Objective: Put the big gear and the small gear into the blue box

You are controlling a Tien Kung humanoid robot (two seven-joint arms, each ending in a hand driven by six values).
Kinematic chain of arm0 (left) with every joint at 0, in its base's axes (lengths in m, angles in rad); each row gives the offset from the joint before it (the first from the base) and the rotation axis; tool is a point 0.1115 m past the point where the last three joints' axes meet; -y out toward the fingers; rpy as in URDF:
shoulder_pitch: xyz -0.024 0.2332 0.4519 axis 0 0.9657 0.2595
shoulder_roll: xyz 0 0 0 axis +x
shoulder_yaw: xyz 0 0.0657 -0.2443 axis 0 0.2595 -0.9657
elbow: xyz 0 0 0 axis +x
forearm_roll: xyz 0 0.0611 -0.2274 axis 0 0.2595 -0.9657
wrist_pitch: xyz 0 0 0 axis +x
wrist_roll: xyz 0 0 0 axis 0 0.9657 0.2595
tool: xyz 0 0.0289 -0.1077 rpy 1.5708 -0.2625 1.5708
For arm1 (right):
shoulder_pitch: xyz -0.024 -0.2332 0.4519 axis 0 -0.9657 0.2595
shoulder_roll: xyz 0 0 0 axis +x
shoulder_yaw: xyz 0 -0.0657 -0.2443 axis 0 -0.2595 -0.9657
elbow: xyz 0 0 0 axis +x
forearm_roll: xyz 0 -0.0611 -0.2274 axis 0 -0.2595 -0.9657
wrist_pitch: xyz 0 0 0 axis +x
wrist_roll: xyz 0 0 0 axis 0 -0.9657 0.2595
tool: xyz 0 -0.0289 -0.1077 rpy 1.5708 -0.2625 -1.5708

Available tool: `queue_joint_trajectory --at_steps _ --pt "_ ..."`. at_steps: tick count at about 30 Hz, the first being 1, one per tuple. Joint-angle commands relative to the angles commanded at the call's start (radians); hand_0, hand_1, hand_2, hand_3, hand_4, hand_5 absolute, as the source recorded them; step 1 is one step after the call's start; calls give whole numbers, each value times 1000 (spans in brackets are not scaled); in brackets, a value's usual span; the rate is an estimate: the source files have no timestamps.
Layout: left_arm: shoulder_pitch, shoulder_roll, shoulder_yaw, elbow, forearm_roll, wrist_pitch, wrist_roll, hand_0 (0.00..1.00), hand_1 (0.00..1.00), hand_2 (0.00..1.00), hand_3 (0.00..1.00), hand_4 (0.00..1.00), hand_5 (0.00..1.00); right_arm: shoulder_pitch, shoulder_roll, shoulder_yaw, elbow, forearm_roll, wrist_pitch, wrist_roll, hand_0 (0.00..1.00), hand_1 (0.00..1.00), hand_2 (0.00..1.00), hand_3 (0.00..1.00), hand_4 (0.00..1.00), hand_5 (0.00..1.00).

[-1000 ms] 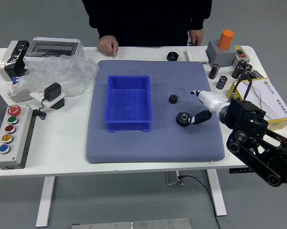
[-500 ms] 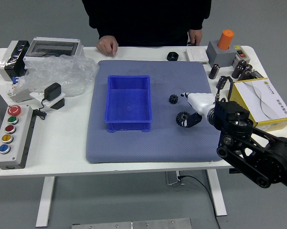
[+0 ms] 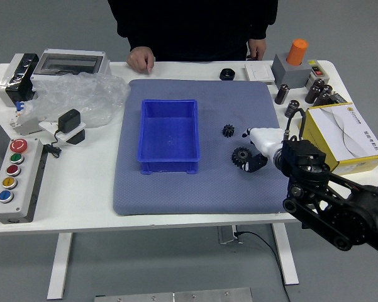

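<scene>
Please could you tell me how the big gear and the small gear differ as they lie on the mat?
The big gear is clearly wider than the small gear. The big gear lies nearer the robot, the small gear farther back. The right hand is close against the big gear's right side, while the small gear sits apart from it. Both are dark, toothed and outside the blue box.

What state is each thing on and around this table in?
Big gear: lying on the mat, outside the blue box.
Small gear: lying on the mat.
Blue box: open-topped, neither gear inside.
Right hand: fingers apart, beside the big gear, no grasp visible.
Clear plastic: crumpled.
Orange cylinder: upright.
Person's hands: at the table's far edge.
</scene>
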Motion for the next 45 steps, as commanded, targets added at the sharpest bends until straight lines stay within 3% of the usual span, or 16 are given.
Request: queue_joint_trajectory --at_steps 17,18,29,30,35,36,45 --pt "-2 -2 0 0 0 0 1 815 799 808 838 632 285 19 45 -26 -60 -9 -11 8 754 687 755 801 855 323" --pt "-2 -2 0 0 0 0 1 815 799 807 837 632 285 20 46 -28 -62 -9 -13 10 737 671 731 735 844 332" --pt "-2 -4 -1 0 3 -1 1 815 799 807 836 631 285 20 52 -41 -86 -20 -36 28 704 640 705 700 828 330" --pt "-2 -4 -1 0 3 -2 1 814 797 805 836 631 283 20 53 -42 -87 -22 -37 29 654 602 662 668 768 292" --pt "-1 -4 -1 0 4 -2 1 814 797 805 836 631 283 19 55 -46 -94 -29 -49 38 654 602 662 668 768 292" --pt "-1 -5 -1 0 5 -2 1 814 796 805 836 630 283 19 55 -47 -95 -29 -50 40 655 558 611 658 675 219" --pt "1 -5 1 0 3 -1 2 814 797 806 835 629 280 17 57 -54 -105 -33 -66 48 671 540 587 647 663 189"
